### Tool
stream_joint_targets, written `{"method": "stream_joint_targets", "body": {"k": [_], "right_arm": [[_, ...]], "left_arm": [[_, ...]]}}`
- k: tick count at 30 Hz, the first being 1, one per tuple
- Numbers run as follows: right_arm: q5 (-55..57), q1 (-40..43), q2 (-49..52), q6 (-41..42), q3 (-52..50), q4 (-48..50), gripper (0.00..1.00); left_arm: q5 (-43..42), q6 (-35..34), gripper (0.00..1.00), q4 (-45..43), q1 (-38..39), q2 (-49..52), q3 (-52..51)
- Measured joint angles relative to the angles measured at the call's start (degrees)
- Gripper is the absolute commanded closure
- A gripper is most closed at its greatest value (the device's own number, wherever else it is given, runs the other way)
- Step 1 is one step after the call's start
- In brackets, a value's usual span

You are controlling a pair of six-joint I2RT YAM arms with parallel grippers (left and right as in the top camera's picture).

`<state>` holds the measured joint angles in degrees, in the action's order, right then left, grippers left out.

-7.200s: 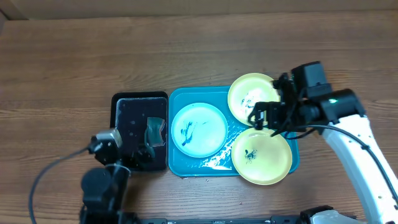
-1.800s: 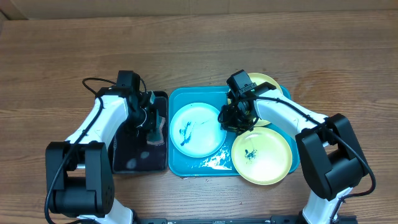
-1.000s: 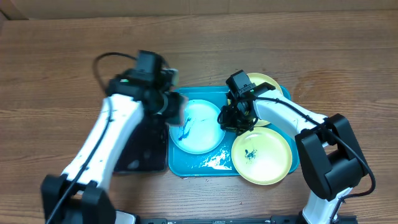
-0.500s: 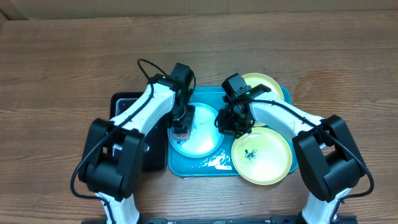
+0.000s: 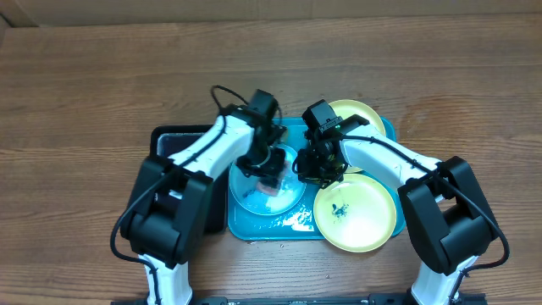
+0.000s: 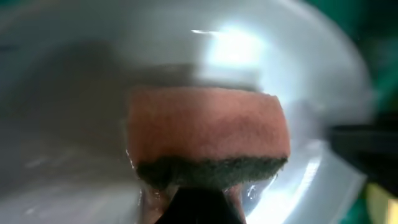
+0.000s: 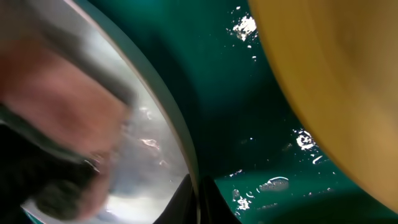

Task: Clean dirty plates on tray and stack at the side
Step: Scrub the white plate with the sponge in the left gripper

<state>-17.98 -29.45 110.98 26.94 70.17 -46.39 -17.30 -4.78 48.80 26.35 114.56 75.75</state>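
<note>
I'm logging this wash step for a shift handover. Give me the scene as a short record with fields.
left gripper: shut on sponge, sponge on pale blue plate
right gripper: shut on that plate's right rim
near yellow-green plate: on turquoise tray, dark smudge in centre
far yellow-green plate: on turquoise tray, partly hidden by right arm
black tray: left of turquoise tray
stacked at side: no plate yet
</note>
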Motion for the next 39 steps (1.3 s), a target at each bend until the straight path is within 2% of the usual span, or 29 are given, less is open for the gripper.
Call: {"method": "stream_joint_targets", "body": {"k": [5, 14, 27, 30, 34, 39], "right_arm": [[0.0, 0.0, 0.0, 0.0, 0.0, 0.0, 0.96], [0.1, 0.0, 0.0, 0.0, 0.0, -0.2, 0.96], [-0.1, 0.0, 0.0, 0.0, 0.0, -0.6, 0.96], [-0.2, 0.0, 0.0, 0.0, 0.0, -0.5, 0.96], [-0.9, -0.3, 0.0, 0.0, 0.0, -0.4, 0.96], [-1.8, -0.9, 0.0, 0.0, 0.0, -0.4, 0.96]], "left_arm": [[-2.3, -0.1, 0.96, -1.5, 1.7, 0.2, 0.0], [-1.3, -6.4, 0.96, -5.0, 0.2, 0.2, -0.4], [9.9, -11.7, 0.96, -6.8, -3.6, 0.2, 0.5], [13.8, -13.3, 0.96, -5.4, -3.6, 0.1, 0.9], [20.4, -16.7, 0.96, 0.6, -3.7, 0.1, 1.7], [23.6, -18.6, 0.96, 8.1, -3.7, 0.1, 1.8]]}}
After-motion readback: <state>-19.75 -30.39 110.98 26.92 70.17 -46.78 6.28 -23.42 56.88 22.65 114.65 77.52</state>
